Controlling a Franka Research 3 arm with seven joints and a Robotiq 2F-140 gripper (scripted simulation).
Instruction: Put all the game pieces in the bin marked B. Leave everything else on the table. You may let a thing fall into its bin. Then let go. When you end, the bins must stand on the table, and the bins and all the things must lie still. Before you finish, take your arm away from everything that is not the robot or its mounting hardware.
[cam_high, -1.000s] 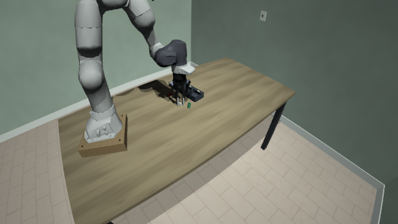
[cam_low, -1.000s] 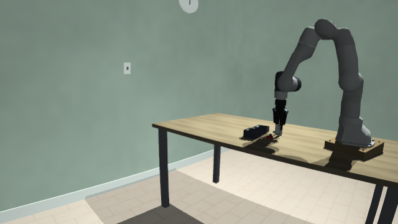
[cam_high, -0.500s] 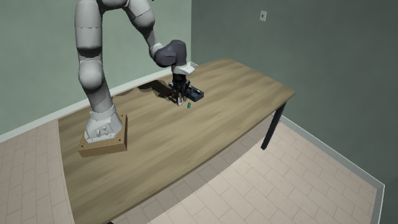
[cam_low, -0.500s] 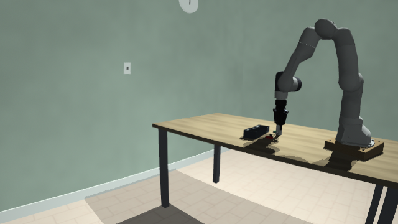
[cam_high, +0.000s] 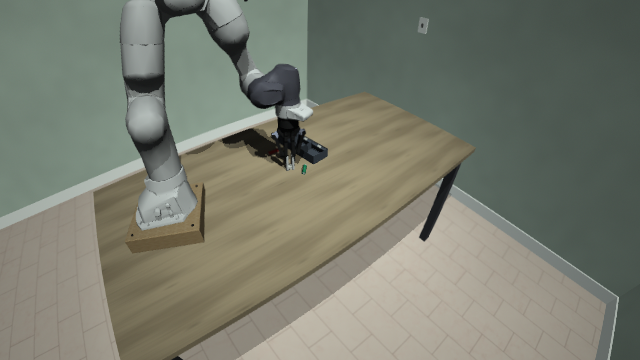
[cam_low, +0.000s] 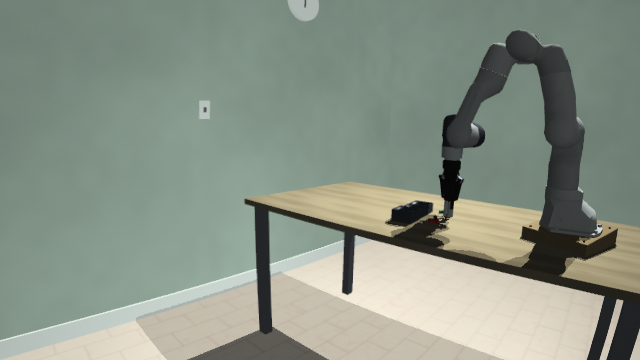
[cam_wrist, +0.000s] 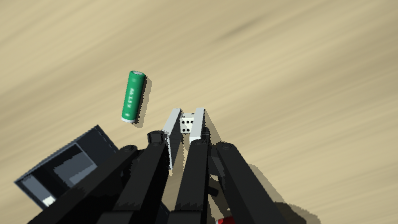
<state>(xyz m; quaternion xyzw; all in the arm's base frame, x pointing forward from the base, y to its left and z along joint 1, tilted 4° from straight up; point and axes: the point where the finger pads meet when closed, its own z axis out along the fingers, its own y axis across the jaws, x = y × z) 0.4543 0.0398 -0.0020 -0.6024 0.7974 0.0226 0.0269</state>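
On the wooden table, a green battery lies near the end effector, nearly closed about a die, grip unclear.

The arm bends over the table, hand beside dark bins

Top and exterior views face the table from afar; wrist looks down.
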